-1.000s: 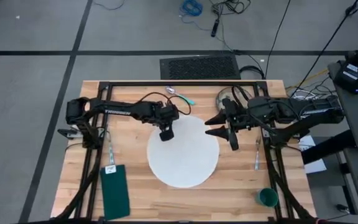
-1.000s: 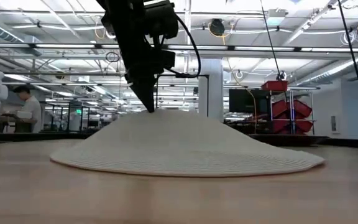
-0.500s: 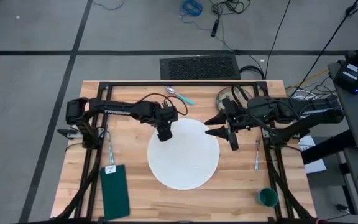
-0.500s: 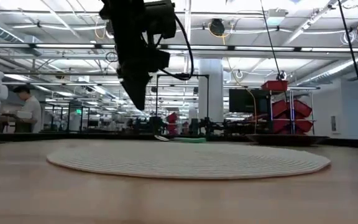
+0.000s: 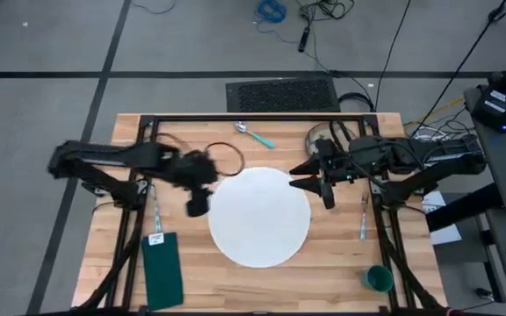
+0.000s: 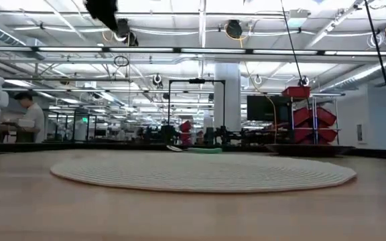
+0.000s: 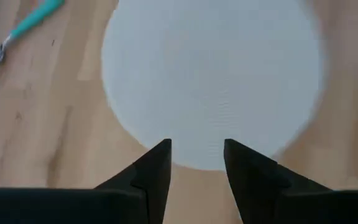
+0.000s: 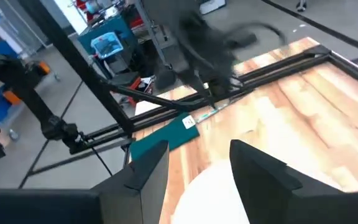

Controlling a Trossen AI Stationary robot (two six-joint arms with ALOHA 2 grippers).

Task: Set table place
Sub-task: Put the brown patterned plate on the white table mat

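Observation:
A round white woven mat [image 5: 259, 219] lies flat on the wooden table [image 5: 235, 294]; the low view also shows this mat [image 6: 200, 171] flat. My left gripper [image 5: 197, 207] hangs open above the table just off the mat's left edge, blurred. In its wrist view my left gripper [image 7: 196, 144] looks down on the mat's rim [image 7: 213, 81] with nothing between the fingers. My right gripper [image 5: 295, 177] stands open above the mat's far right edge, its fingers pointing toward the table's left.
A teal-handled spoon [image 5: 253, 133] lies by the far edge, with a bowl [image 5: 316, 139] to its right. A fork [image 5: 157, 215] and a green napkin [image 5: 163, 268] lie at the left. Another piece of cutlery [image 5: 364, 218] and a green cup [image 5: 378, 279] sit at the right.
My left gripper held the mat pulled up into a tent, let it go and rose. It then swung toward the table's left and near edges. The mat's raised part has fallen, so the mat now lies flat.

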